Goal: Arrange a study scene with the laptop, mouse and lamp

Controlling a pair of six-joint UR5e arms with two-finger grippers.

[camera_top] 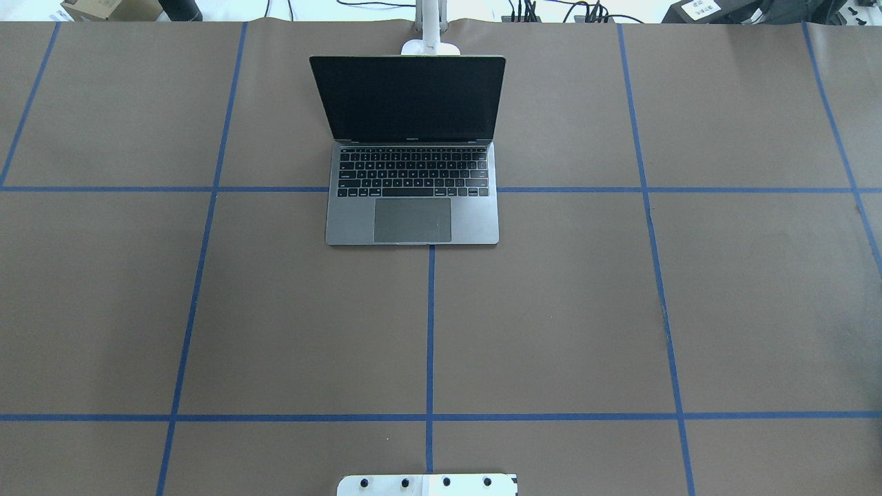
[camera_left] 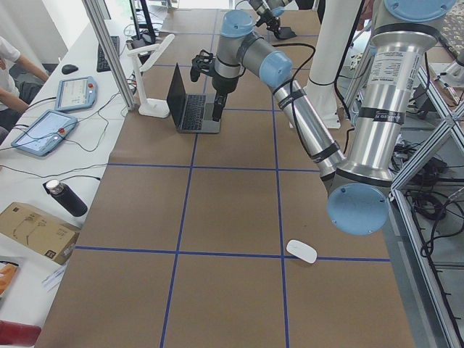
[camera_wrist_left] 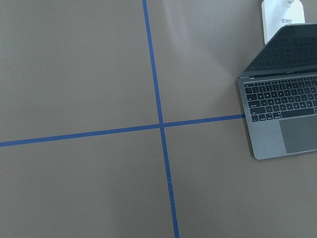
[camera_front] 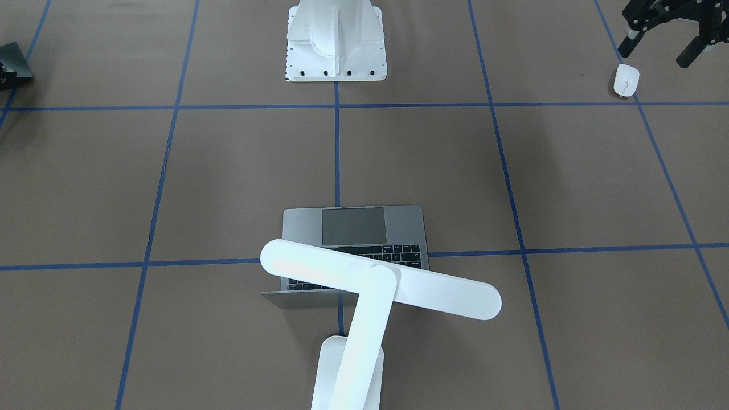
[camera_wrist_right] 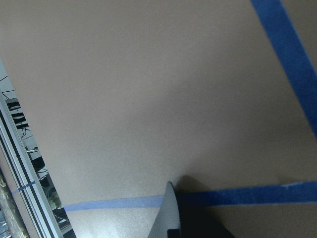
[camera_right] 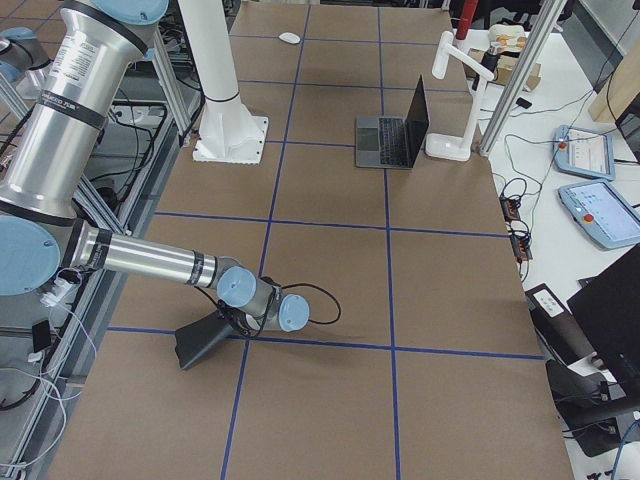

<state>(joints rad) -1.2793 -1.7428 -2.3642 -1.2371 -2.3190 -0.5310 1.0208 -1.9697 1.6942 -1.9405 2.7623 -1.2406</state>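
The laptop (camera_top: 413,207) stands open at the table's far middle, its screen dark; it also shows in the front view (camera_front: 353,228). The lamp (camera_front: 381,279) stands behind the laptop, with its bar head over the lid (camera_right: 455,100). The mouse (camera_front: 626,80) lies alone on the table on my left, near the robot's side (camera_left: 301,251). My left gripper (camera_front: 655,57) is open and empty, raised high above the table. My right gripper (camera_front: 11,68) is low on the table at my right (camera_right: 205,342). It is shut.
The white bolted pedestal (camera_front: 336,45) stands at the robot's side, in the middle. Blue tape lines grid the brown table. Two pendants (camera_left: 72,90), a dark bottle (camera_left: 65,197) and a cardboard box (camera_left: 36,230) lie on the white bench beyond the far edge.
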